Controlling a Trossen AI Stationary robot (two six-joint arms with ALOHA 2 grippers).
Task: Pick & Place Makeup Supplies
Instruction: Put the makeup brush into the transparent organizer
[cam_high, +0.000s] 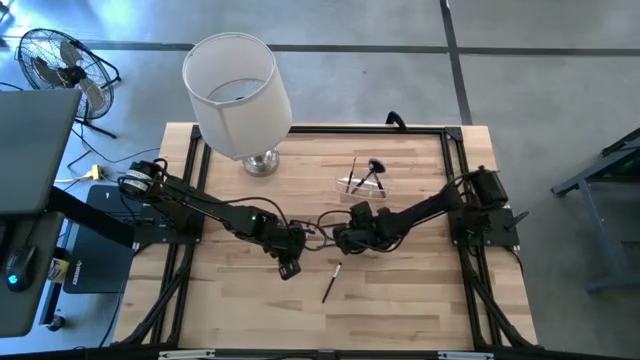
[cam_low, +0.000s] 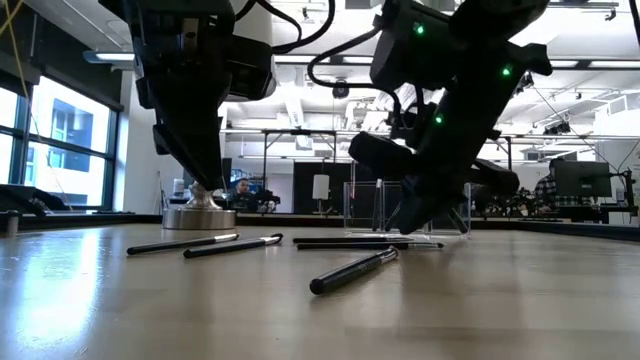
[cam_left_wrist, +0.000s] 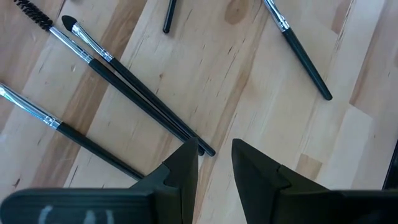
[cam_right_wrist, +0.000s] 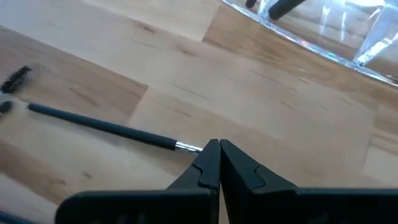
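Your left gripper (cam_left_wrist: 214, 163) hovers low over the pale wooden table (cam_high: 250, 300), fingers parted around nothing. Directly ahead of its fingertips lie 2 thin black-handled makeup brushes (cam_left_wrist: 134, 93), side by side, their near ends almost between the fingers and their long axes running diagonally away. Your right gripper (cam_right_wrist: 219, 155) is closed and empty, its tips just beside the silver ferrule of another dark thin brush (cam_right_wrist: 106, 127). The clear plastic organizer (cam_high: 362, 183), nearer your right arm, already holds a few brushes
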